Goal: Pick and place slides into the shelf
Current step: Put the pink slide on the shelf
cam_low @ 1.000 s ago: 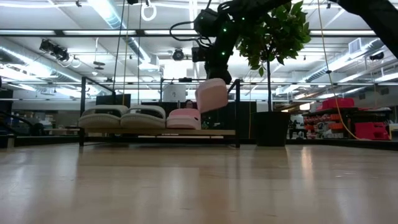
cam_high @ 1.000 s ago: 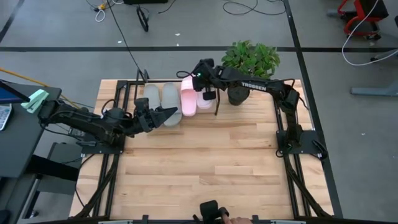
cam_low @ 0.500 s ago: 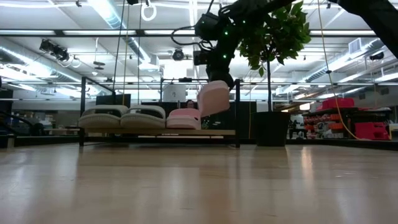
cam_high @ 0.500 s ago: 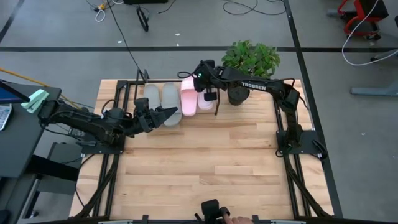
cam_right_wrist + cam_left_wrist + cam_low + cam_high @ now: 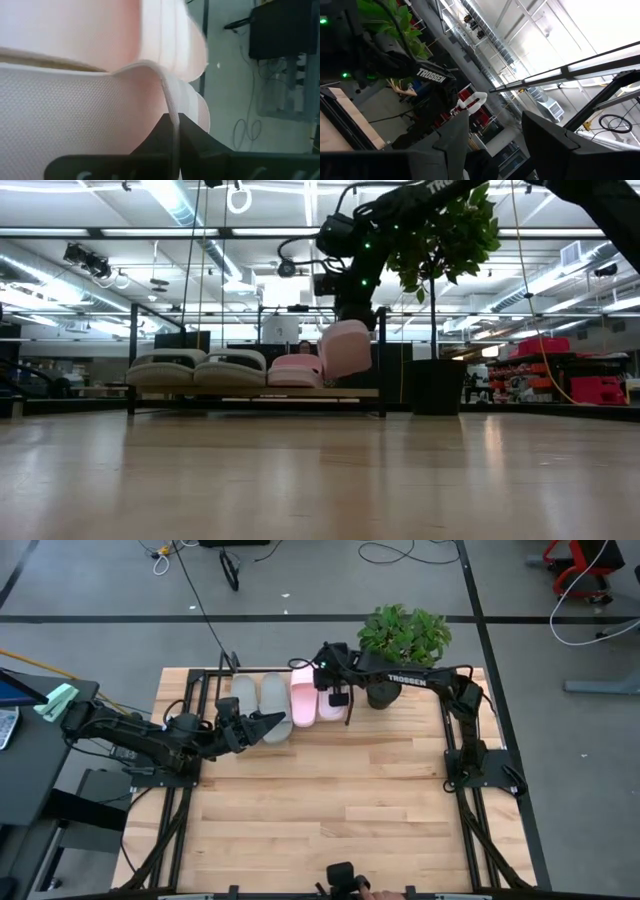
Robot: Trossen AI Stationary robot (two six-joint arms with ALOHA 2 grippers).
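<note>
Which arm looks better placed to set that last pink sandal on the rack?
The right: its tool grips the tilted pale pink ribbed slide sandal over the black-framed wooden shelf. The left tool waits open beside the grey sandals.

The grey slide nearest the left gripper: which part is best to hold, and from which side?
Probably the front edge of the grey slide, approached from the table side. It lies flat on the shelf, its end facing the left gripper, whose fingers are open. Neighbours sit close on both sides, leaving no room to pinch across.
</note>
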